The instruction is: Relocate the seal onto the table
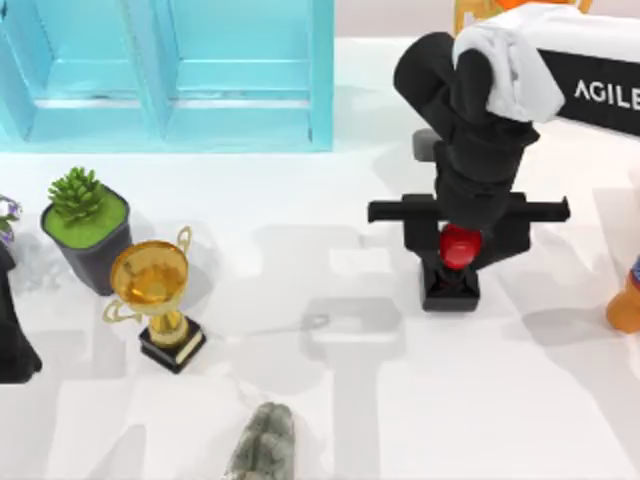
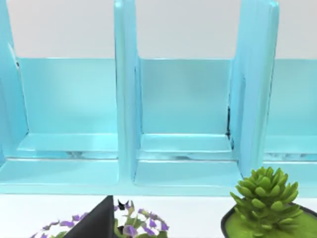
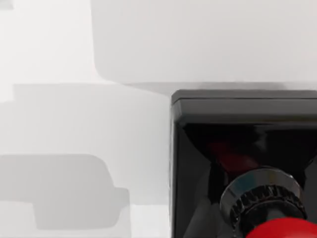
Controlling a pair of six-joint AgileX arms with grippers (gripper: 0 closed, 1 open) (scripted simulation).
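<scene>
Jaws of the right gripper [image 1: 457, 262] appear pinched on the glossy red knob of the black-based seal [image 1: 455, 262], right of the gold trophy [image 1: 155, 292] on the white table [image 1: 380, 400]; the arm reads "AGILE". A grey pot [image 1: 88, 245] holds a green succulent.

Left wrist view: the light-blue cabinet [image 2: 148, 114] has bare compartments.

Right wrist view: seal [image 3: 237, 163] standing on the table [image 3: 99, 124].

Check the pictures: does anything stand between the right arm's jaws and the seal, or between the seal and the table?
Nothing visible does. The right gripper is directly over the seal, at its red knob, and the seal's black base already meets the white table. The trophy stands well off to the left.
</scene>
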